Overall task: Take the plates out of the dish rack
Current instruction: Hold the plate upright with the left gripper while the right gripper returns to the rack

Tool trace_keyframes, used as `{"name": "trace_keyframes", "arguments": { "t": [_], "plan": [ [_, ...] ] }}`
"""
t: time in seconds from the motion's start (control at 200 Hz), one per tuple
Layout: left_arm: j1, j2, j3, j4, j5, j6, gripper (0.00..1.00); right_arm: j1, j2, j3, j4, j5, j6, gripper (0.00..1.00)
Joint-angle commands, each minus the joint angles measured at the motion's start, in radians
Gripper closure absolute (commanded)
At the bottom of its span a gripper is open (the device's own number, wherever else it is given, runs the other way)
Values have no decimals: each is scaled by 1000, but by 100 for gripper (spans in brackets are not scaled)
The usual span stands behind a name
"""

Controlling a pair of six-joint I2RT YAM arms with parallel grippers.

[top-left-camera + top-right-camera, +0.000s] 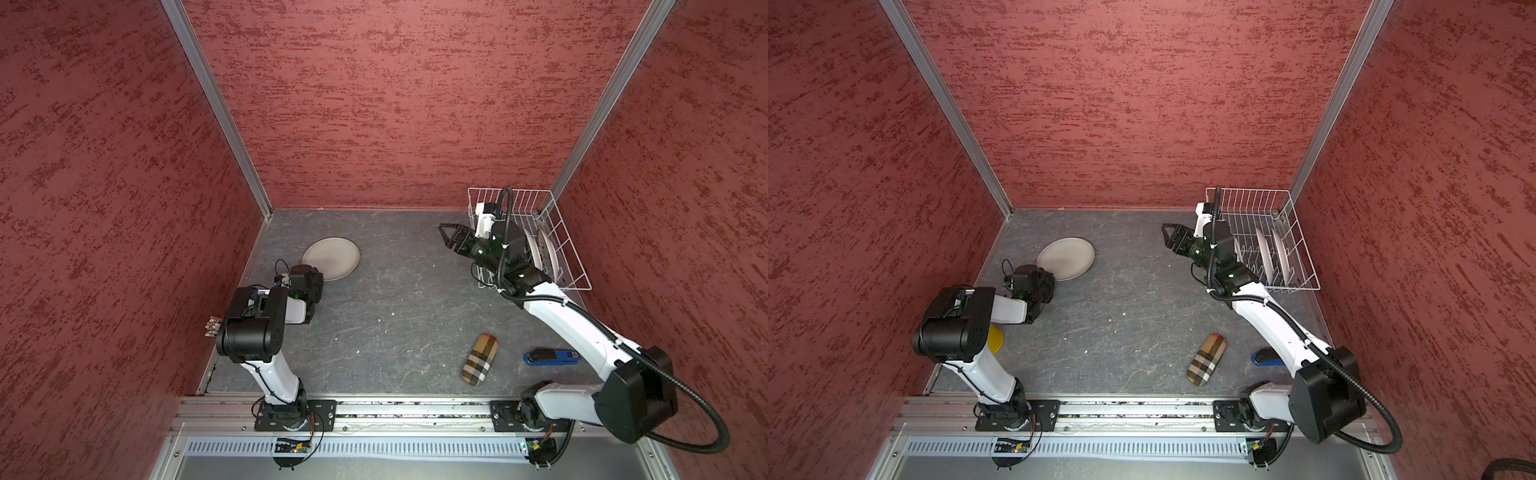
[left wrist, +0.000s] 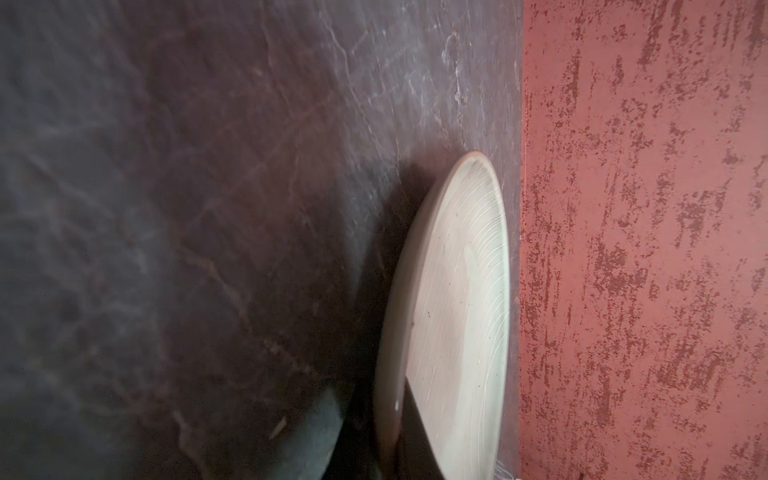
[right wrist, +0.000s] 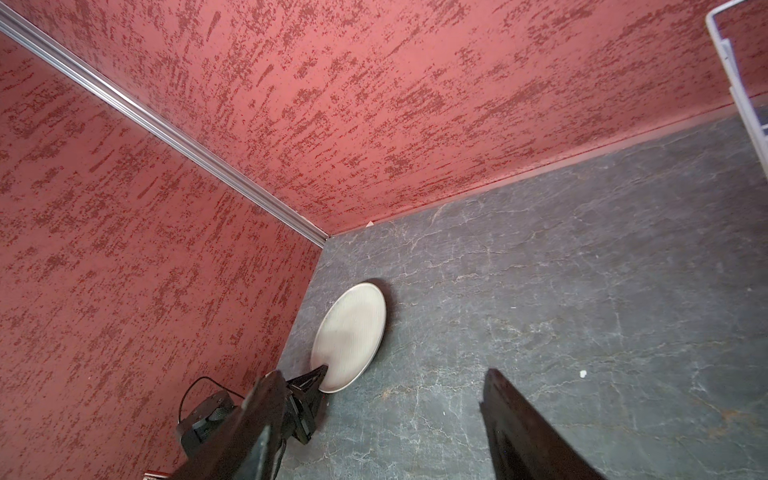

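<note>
In both top views we see the grey plate [image 1: 331, 258] [image 1: 1065, 258] on the dark worktop [image 1: 395, 307], left of centre near the back-left corner. It is well apart from the dish rack [image 1: 570, 257] [image 1: 1304, 257], which stands at the right against the back wall. Whether the plate lies quite flat we cannot tell. Two white plates [image 1: 1263, 255] stand on edge among the prongs in the rack's right half. The left hand [image 1: 318, 277] meets the lower left edge of the grey plate, with its fingertips hidden beneath the wrist. The right hand [image 1: 445, 236] [image 1: 1168, 236] hangs just left of the rack with its jaws spread. A plaid case [image 1: 480, 357] and a blue stapler [image 1: 550, 357] lie at lower right, apart from each other. In the left wrist view the grey plate [image 2: 457, 311] fills the lower centre, beside the red wall [image 2: 644, 249] at the right of the frame. A dark finger [image 2: 415, 440] lies over its face and a blurred grey finger [image 2: 320, 436] sits beyond the rim, so we read the left hand as pressed together on that rim. In the right wrist view the right hand's fingers [image 3: 515, 428] stand wide apart at the bottom edge. The left hand [image 3: 321, 372] touches the lower edge of the grey plate [image 3: 351, 332] at lower centre. A corner of the dish rack [image 3: 744, 95] shows at upper right.
</note>
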Motion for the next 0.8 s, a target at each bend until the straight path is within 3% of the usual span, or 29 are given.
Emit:
{"name": "trace_keyframes", "arguments": {
  "t": [0.0,0.11,0.23,0.311,0.797],
  "plan": [
    [10,3,44,174,23,-32,100,2,-23,15,-4,19,-13,25],
    [14,26,34,204,34,-46,100,2,-23,17,-4,19,-12,25],
    [15,34,22,218,45,-47,73,2,-20,22,-7,21,-15,24],
    [13,33,15,219,45,-47,63,2,-20,25,-12,22,-19,24],
    [13,16,-22,227,53,-71,36,-3,-49,24,-47,53,-36,24]
  ]
}}
